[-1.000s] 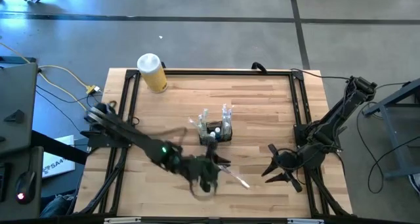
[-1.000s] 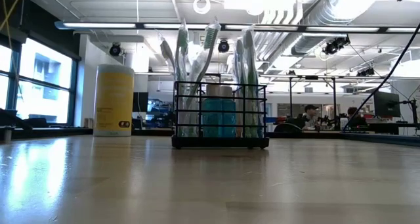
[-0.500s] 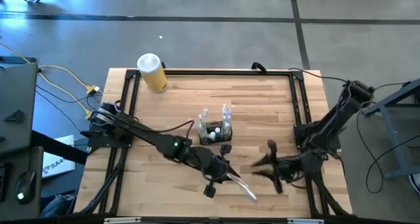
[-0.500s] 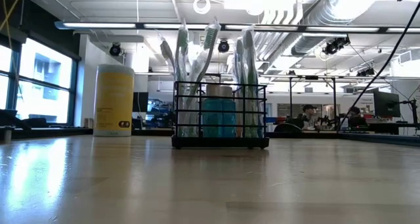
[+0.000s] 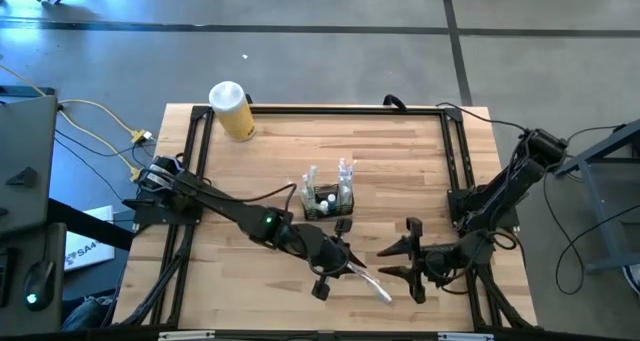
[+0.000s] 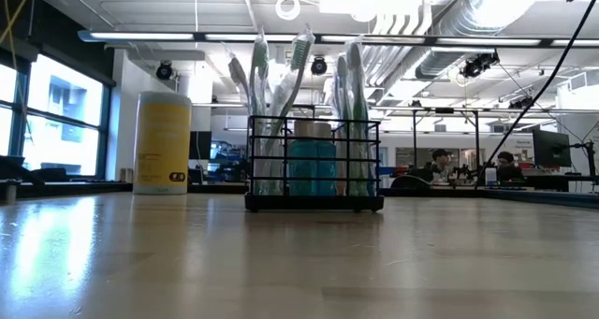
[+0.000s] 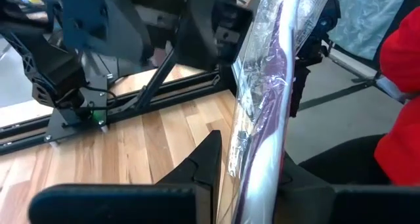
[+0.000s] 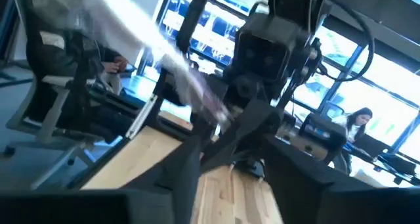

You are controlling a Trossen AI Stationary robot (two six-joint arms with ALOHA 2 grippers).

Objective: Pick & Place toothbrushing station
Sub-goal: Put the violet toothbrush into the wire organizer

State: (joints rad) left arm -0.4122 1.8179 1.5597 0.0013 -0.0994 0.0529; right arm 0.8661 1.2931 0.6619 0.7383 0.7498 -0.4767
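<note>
The black mesh caddy [image 5: 328, 202] stands on its base at the table's middle, with several toothbrushes upright in it; it also shows in the low view [image 6: 314, 162]. My left gripper [image 5: 343, 265] is to the near right of the caddy, shut on a toothbrush in clear wrap [image 5: 374, 285]. My right gripper [image 5: 390, 263] is open, level with the table and pointing left. Its fingertips stand close to the toothbrush's free end without touching it. Neither gripper shows in the low view. My left gripper pinches the wrapped toothbrush between its two fingers at one end of the pack [image 7: 244, 163]. The fingers lie roughly along it. The rest of the pack [image 7: 266, 73] sticks out past the fingertips toward my right gripper, and appears clear of the table.
A yellow cylinder with a white lid [image 5: 231, 110] stands at the far left of the table. Black rails [image 5: 455, 171] run along the table's left, right and far sides. People sit in the room beyond [image 6: 440, 162].
My left gripper has moved toward the table's near edge with the wrapped toothbrush and turned, but the pack still points toward the near right. My right gripper has swung from pointing toward the near left to pointing left, and has come closer to the toothbrush, staying open.
</note>
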